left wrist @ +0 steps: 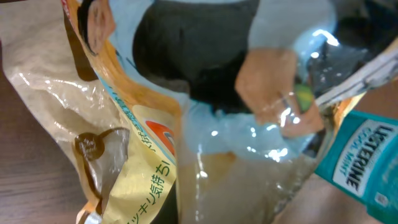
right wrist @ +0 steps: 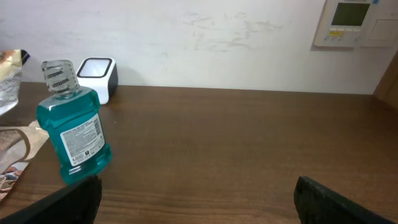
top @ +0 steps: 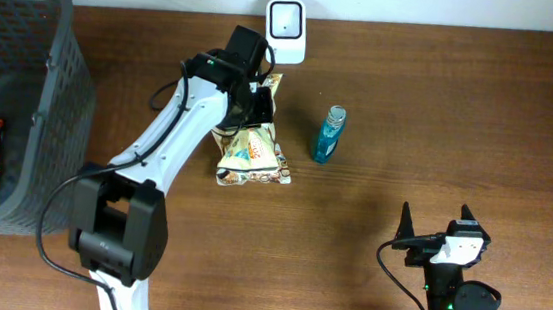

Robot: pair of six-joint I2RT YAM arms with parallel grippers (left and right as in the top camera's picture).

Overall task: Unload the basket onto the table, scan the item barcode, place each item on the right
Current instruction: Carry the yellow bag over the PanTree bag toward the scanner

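Glossy plastic snack bag (top: 253,155) is pinched at its top by the left jaws, near the scanner (top: 286,20); right jaws spread, empty. Creases or glare may hide the barcode, or the film slip free.

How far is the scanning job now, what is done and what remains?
Done: the left gripper is shut on the top edge of the snack bag, just below the white scanner. In hand: the bag is held near it. Left: showing the barcode to the scanner. The right gripper sits open, idle.
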